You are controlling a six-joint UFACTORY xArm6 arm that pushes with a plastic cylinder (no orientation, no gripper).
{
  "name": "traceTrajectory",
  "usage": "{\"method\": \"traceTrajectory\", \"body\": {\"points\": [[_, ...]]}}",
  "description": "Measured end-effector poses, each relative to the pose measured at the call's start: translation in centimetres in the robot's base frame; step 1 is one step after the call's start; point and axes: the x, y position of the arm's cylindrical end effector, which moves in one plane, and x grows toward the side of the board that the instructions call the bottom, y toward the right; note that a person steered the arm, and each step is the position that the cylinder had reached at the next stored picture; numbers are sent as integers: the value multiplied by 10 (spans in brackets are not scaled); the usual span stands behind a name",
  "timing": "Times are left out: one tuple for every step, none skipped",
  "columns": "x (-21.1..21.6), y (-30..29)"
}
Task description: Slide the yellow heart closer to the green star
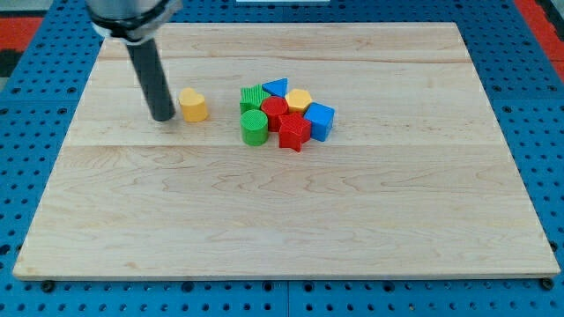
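Observation:
The yellow heart (193,104) lies alone on the wooden board (282,220), left of a cluster of blocks. My tip (163,118) rests on the board just to the heart's left, a small gap away. The green star (252,97) is at the cluster's upper left, about a block's width right of the heart. A green cylinder (254,127) sits just below the star.
The cluster also holds a blue triangle (276,86), a yellow block (300,99), a red cylinder (274,111), a red star (294,133) and a blue cube (320,121). The board lies on a blue pegboard (35,114).

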Motion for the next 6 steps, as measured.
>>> {"method": "traceTrajectory", "body": {"points": [[-12,-4],[-12,35],[-14,58],[-23,69],[-41,65],[-42,97]]}}
